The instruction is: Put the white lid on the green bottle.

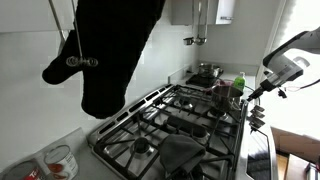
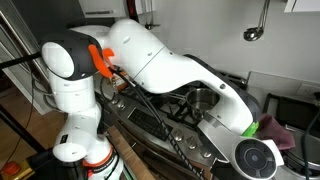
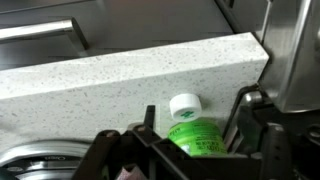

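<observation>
Reaching in past the stove (image 1: 160, 125), the white arm (image 1: 292, 58) comes down at the green bottle (image 1: 237, 90). In the wrist view a speckled tabletop (image 3: 130, 75) runs behind the bottle. A steel pot (image 1: 206, 71) stands near the bottle. The hand (image 3: 195, 140) is released, with both fingers still short of the bottle. The white lid (image 3: 185, 104) shows at the bottle's top.
</observation>
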Controlling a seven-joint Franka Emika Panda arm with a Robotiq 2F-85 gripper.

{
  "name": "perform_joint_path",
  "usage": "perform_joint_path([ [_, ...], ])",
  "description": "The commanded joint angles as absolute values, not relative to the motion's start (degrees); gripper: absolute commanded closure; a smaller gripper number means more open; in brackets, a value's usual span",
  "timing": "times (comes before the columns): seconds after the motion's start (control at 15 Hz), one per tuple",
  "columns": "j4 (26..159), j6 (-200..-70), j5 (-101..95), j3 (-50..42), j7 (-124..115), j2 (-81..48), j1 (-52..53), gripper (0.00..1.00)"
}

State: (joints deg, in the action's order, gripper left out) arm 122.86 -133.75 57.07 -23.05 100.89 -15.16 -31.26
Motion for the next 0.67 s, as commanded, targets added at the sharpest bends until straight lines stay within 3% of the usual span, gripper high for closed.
perform_joint_path([
  [0.0, 121.9, -134.6, 60.6, -22.3, 104.1, -16.9, -32.3, 0.28],
  [0.07, 121.9, -134.5, 61.0, -22.3, 104.3, -17.0, -32.3, 0.46],
  [0.27, 121.9, -134.6, 61.9, -22.4, 105.0, -17.4, -32.2, 0.7],
  [0.47, 121.7, -134.6, 61.8, -22.5, 104.7, -17.8, -32.2, 0.92],
  [0.6, 121.5, -134.6, 61.3, -22.7, 104.1, -17.6, -32.2, 0.94],
])
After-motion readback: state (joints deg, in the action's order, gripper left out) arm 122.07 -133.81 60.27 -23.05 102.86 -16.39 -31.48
